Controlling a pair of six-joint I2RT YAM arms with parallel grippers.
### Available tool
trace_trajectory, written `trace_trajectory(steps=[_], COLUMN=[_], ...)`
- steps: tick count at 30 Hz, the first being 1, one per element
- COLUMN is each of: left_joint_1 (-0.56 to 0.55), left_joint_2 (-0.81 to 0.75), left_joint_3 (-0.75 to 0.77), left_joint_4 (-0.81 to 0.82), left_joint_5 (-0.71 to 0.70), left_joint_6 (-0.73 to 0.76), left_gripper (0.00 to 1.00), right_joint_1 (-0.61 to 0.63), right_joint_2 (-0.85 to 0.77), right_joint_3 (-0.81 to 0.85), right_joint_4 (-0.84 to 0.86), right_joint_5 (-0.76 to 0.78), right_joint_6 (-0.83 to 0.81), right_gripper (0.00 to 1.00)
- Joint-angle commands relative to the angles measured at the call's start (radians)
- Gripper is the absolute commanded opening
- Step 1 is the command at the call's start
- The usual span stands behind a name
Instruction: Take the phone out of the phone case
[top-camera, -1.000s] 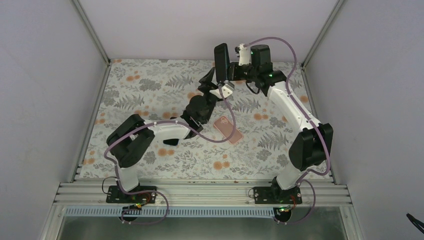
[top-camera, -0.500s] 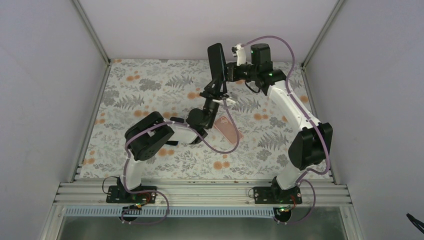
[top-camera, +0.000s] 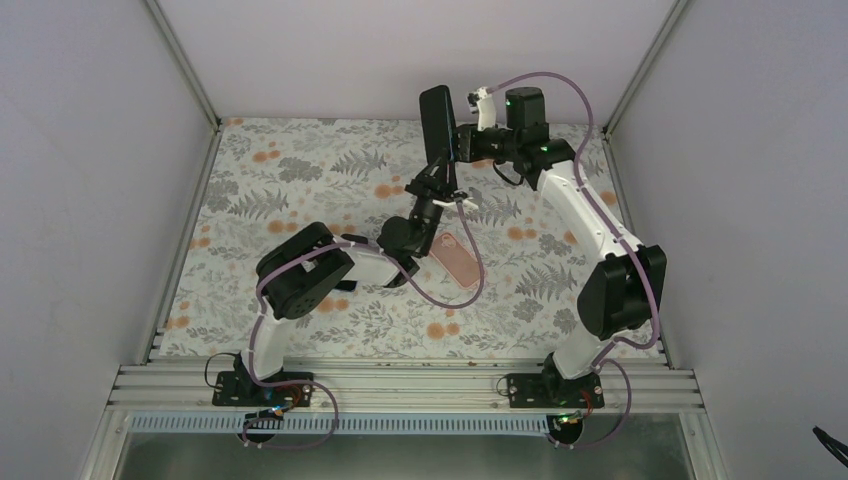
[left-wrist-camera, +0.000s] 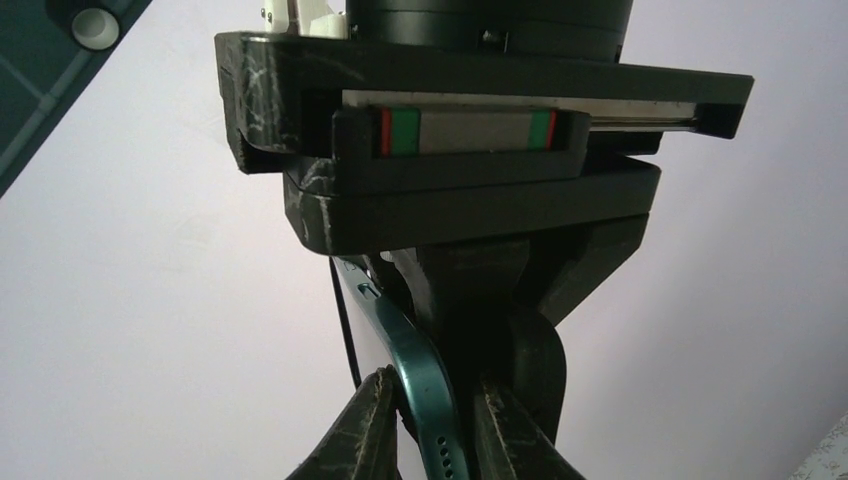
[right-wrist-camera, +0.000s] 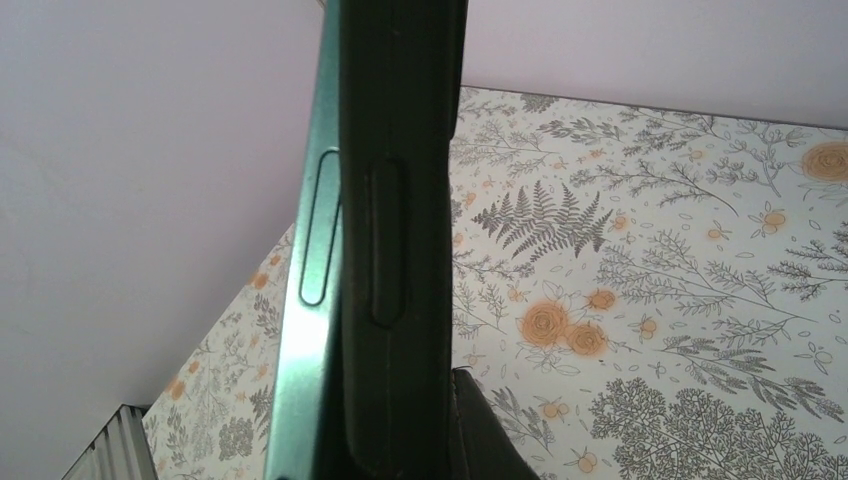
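Since a second ago: left end effector (top-camera: 441, 182) beside the phone's lower end, jaws narrowed from wide to pinch on it. Its fingers (left-wrist-camera: 362, 432) flank teal phone (left-wrist-camera: 424, 385) edge, touching. Right end effector (top-camera: 463, 146) clamped on black phone case (top-camera: 436, 118), held upright above desk (top-camera: 300, 170), upper centre of top view. Teal edge shows beside case in right wrist view. Pink flat item (top-camera: 457, 260) lies on desk, centre frame.

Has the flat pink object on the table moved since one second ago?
No. The pink object lies at the same spot on the flowered table, equally far from the orange flower below it.
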Motion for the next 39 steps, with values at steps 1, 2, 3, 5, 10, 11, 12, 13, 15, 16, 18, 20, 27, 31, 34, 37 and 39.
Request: trace_trajectory(steps=[1,2,3,5,10,11,12,13,15,16,18,20,27,31,34,37,39], left_joint_1=[0.062,0.055,0.050,0.039,0.027,0.023,0.021,0.017,0.007,0.001,-0.013,-0.030,-0.048,-0.048,-0.050,-0.049,-0.049], left_joint_2=[0.037,0.026,0.016,-0.006,-0.072,-0.085,-0.101,-0.118,-0.150,-0.164,-0.197,-0.234,-0.379,-0.477,-0.528,-0.531,-0.533], left_joint_3=[-0.027,-0.036,-0.046,-0.065,-0.112,-0.122,-0.134,-0.148,-0.173,-0.185,-0.208,-0.237,-0.307,-0.321,-0.336,-0.368,-0.406], left_joint_4=[0.262,0.262,0.261,0.261,0.224,0.215,0.204,0.193,0.172,0.157,0.134,0.092,-0.065,-0.250,-0.353,-0.347,-0.335], left_joint_5=[-0.163,-0.163,-0.163,-0.163,-0.162,-0.162,-0.162,-0.163,-0.163,-0.163,-0.167,-0.170,-0.197,-0.198,-0.169,-0.163,-0.134], left_joint_6=[0.103,0.103,0.103,0.102,0.080,0.072,0.063,0.055,0.046,0.043,0.036,0.019,-0.063,-0.178,-0.227,-0.205,-0.187], left_gripper=[0.06,0.04,0.03,0.02,0.02,0.02,0.02,0.02,0.02,0.02,0.02,0.02,0.02,0.02,0.02,0.02,0.02], right_joint_1=[0.018,0.015,0.012,0.002,-0.027,-0.030,-0.033,-0.039,-0.060,-0.071,-0.093,-0.109,-0.119,-0.118,-0.119,-0.119,-0.119], right_joint_2=[-0.036,-0.027,-0.020,0.015,0.048,0.049,0.051,0.058,0.068,0.072,0.082,0.090,0.095,0.069,0.065,0.066,0.060], right_joint_3=[0.016,0.026,0.037,0.054,0.077,0.078,0.078,0.080,0.085,0.085,0.086,0.087,0.065,0.025,0.023,0.022,0.018], right_joint_4=[-0.093,-0.098,-0.104,-0.110,-0.117,-0.114,-0.114,-0.114,-0.114,-0.112,-0.108,-0.107,-0.113,-0.083,-0.099,-0.129,-0.153], right_joint_5=[-0.107,-0.075,-0.050,0.006,0.128,0.168,0.216,0.271,0.323,0.343,0.379,0.407,0.473,0.493,0.470,0.401,0.356], right_joint_6=[-0.055,-0.056,-0.058,-0.055,-0.067,-0.076,-0.087,-0.094,-0.107,-0.116,-0.125,-0.135,-0.174,-0.199,-0.207,-0.216,-0.220], right_gripper=[0.03,0.03,0.03,0.03,0.03,0.03,0.03,0.03,0.03,0.03,0.03,0.03,0.03,0.03,0.03,0.03,0.03])
